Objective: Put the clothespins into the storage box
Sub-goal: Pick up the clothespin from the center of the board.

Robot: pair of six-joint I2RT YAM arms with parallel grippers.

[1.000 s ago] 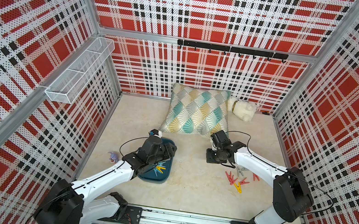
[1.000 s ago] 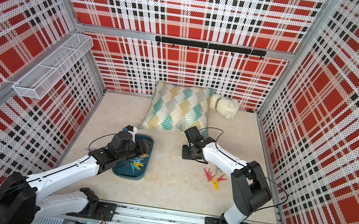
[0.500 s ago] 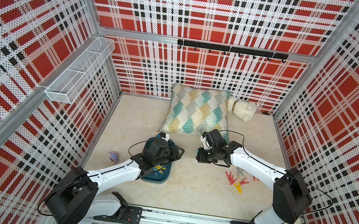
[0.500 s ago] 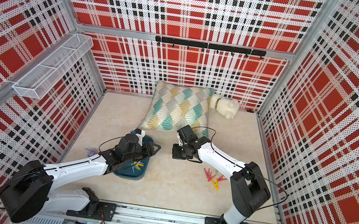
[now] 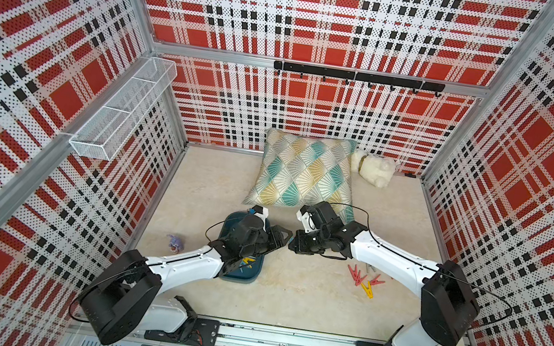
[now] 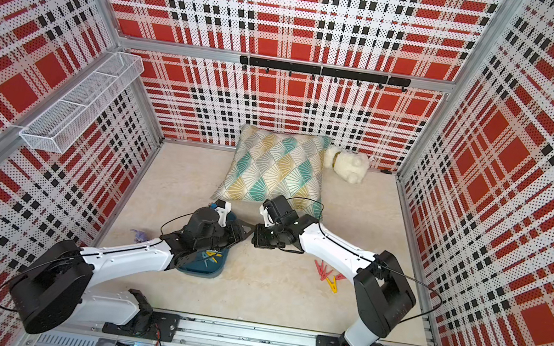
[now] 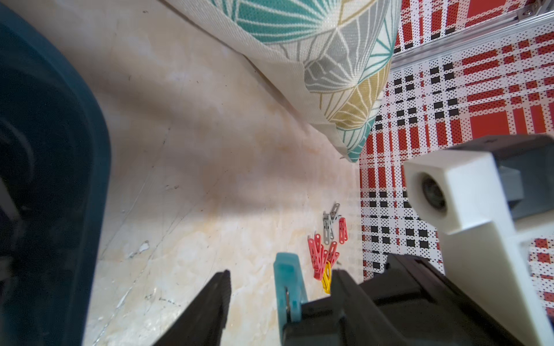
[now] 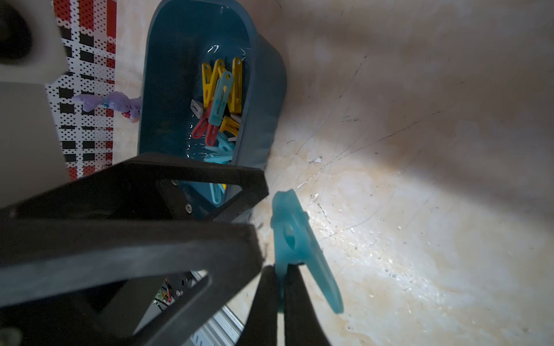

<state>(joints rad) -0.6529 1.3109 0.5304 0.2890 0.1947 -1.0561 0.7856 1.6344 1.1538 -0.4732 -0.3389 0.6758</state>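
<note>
The dark teal storage box (image 5: 236, 280) (image 6: 196, 272) sits left of centre, half hidden under my left arm, with several clothespins (image 8: 222, 99) (image 5: 247, 262) inside. Just right of the box, my right gripper (image 8: 281, 269) (image 5: 292, 245) is shut on a teal clothespin (image 8: 296, 236) (image 7: 287, 278). My left gripper (image 7: 278, 299) (image 5: 282, 236) meets it tip to tip and stands open. The teal clothespin pokes into the gap at its fingertips, clear of the one finger (image 7: 209, 308) I see well. Several red, yellow and grey clothespins (image 5: 364, 278) (image 6: 327, 274) (image 7: 323, 254) lie on the floor under my right arm.
A patterned pillow (image 5: 305, 174) lies at the back, close behind both grippers, with a white plush toy (image 5: 374, 170) beside it. A small purple toy (image 5: 175, 242) lies left of the box. A white wire basket (image 5: 125, 110) hangs on the left wall.
My right gripper carried the teal clothespin leftward from the floor pile. My left gripper swung right off the box. The two tips now meet beside the box.
</note>
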